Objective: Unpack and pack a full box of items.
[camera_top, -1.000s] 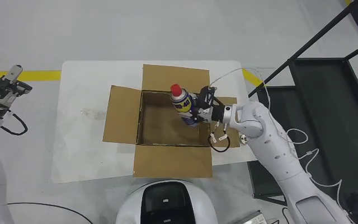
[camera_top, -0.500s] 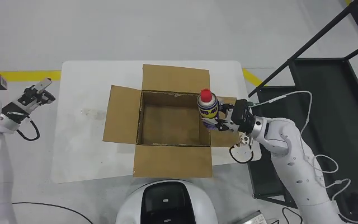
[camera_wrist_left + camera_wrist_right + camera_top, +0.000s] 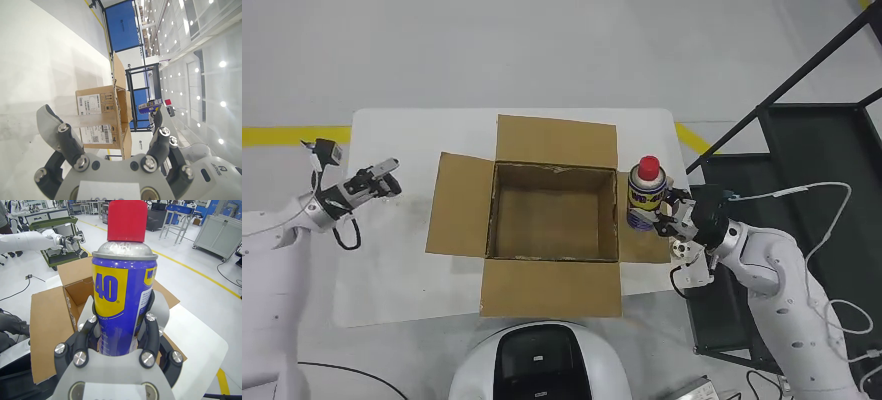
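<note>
Open cardboard box (image 3: 457, 205) sits mid counter (image 3: 392, 270), all four flaps folded out flat. Bare cardboard floor is visible inside from the top view. Left outer wall carries white shipping labels (image 3: 88, 105), seen in the left wrist view.

Spray can (image 3: 647, 193): blue and yellow body, red cap (image 3: 126, 219), upright with cap up. It's outside the box cavity, just right of the box's right wall, over the right flap. In the left wrist view it looks raised above box rim level. Can bottom is hidden behind the gripper body, so can't tell if it touches the flap.

Right gripper (image 3: 123, 313) comes in from the right side of the counter. Its fingers (image 3: 88, 313) are clamped on the lower half of the can, one on each side, both touching the can body. Upper half of the can and the cap stick out clear above the fingers.

Left gripper (image 3: 385, 178) hangs over the counter's left edge, well apart from the box and pointing toward it. Its fingers (image 3: 49, 119) are spread wide with nothing between them.

Black metal rack (image 3: 802, 150) stands on the floor right of the counter, near the right arm. Yellow floor line (image 3: 282, 133) runs left of the counter, on the far side of the left arm.
</note>
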Robot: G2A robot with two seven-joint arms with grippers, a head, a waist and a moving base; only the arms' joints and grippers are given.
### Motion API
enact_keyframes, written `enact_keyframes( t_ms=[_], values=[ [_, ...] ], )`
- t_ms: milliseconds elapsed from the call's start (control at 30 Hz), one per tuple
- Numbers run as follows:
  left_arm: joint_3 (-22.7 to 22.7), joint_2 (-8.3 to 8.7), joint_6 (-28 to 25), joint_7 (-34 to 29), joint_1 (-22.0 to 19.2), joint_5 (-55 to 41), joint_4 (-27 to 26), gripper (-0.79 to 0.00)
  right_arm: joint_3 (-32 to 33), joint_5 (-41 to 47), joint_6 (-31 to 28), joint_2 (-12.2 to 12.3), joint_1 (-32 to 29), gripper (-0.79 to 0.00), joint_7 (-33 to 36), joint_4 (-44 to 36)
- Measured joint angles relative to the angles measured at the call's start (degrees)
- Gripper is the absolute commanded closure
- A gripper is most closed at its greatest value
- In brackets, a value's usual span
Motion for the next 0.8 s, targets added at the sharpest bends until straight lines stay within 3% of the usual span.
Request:
enact_keyframes(
  t_ms=[300,333,367,433,467,800],
  values=[
    [9.9,-2.32,-3.7,0.2,-4.6,-0.6,4.6,-0.785,0.0,0.0,0.0,0.0,0.0,0.0,0.0,0.0],
    [10.5,-2.45,-4.0,0.5,-5.0,-0.8,5.1,-0.625,0.0,0.0,0.0,0.0,0.0,0.0,0.0,0.0],
    [11.2,-2.6,-4.1,0.7,-5.5,-1.0,5.6,-0.517,0.0,0.0,0.0,0.0,0.0,0.0,0.0,0.0],
    [12.3,-2.77,-4.3,0.8,-6.0,-1.2,6.0,-0.046,0.0,0.0,0.0,0.0,0.0,0.0,0.0,0.0],
    [13.1,-2.86,-4.5,1.1,-6.3,-1.2,6.3,0.0,0.0,0.0,0.0,0.0,0.0,0.0,0.0,0.0],
    [18.2,-3.63,-6.2,2.7,-8.9,-0.9,9.2,0.0,0.0,0.0,0.0,0.0,0.0,0.0,0.0,0.0]
  ],
)
